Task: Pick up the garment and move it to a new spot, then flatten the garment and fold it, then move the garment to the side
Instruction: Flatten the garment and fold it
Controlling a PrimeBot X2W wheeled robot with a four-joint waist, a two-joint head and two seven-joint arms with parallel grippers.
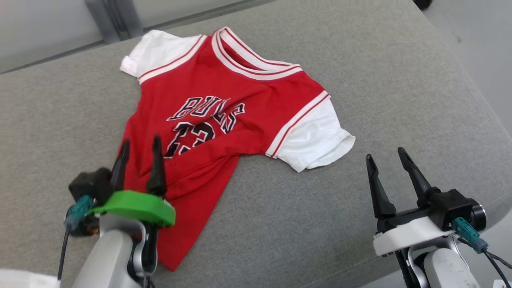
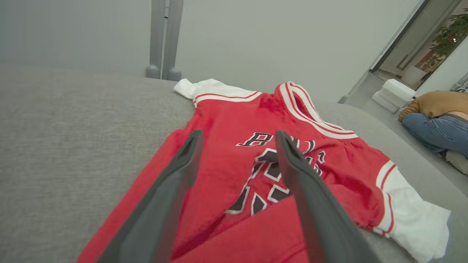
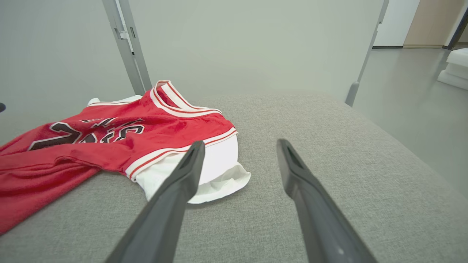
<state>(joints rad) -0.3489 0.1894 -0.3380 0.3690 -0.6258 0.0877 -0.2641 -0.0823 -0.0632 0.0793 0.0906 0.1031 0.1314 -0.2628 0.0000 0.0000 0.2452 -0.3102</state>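
red Bulls jersey (image 1: 224, 120) lies front-up on the grey cushion (image 1: 400, 80), collar at the far side, hem toward the robot. It is not flat – a diagonal crease runs under the number, and the lower body bunches narrower toward the hem. Both white sleeves are spread out; the right sleeve (image 1: 320, 140) is rumpled at its cuff

left gripper (image 1: 141, 140) is released, fingers apart with nothing between them. It sits over the jersey's lower left part, near that edge. In the left wrist view the fingers frame the lettering and number; whether the tips touch the fabric can't be told

right gripper (image 1: 385, 153) is also spread wide and empty – over bare cushion, near the right sleeve but apart from it

In the left wrist view a grey post (image 2: 164, 36) stands behind the cushion. A person (image 2: 435, 117) in a tan top and jeans is low on the floor at far right, with white blocks (image 2: 393, 93) nearby
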